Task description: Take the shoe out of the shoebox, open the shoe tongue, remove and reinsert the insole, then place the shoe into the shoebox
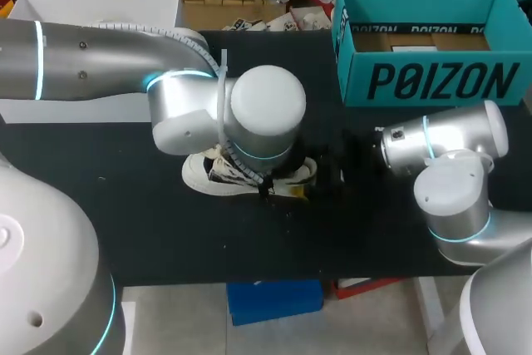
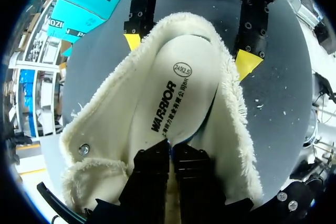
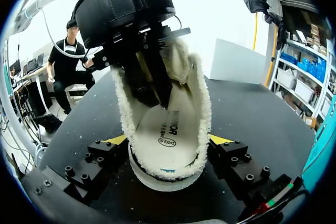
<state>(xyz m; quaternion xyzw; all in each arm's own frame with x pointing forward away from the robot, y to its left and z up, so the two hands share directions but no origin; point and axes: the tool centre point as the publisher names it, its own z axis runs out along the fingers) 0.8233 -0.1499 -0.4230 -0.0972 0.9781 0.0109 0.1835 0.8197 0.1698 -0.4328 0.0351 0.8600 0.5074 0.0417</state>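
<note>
The shoe lies on its sole near the middle of the desk, out of the shoebox, which stands open at the far right corner, well apart from it. The right pincer straddles the heel end at a wide spread, a yellow tip pressed against the fleece collar on each side, so it appears to be clamping the shoe to the desk. The left pincer reaches down into the opening with its fingers drawn narrow, and the toe end of the insole seems to run up into the slit between them; I judge it is pinching the insole. The shoe looks light and soft. Its fleecy upper gives under pressure, so the side clamp holds best low, at the firmer rubber sole edge rather than on the fluffy collar. The insole is a thin, floppy sheet with a smooth printed face. It will bend and drag against the lining, so a pinch at one end and a peel along its length suits it better than a straight lift. The fleece may catch it, and a loosely held shoe could ride up with it.
</note>
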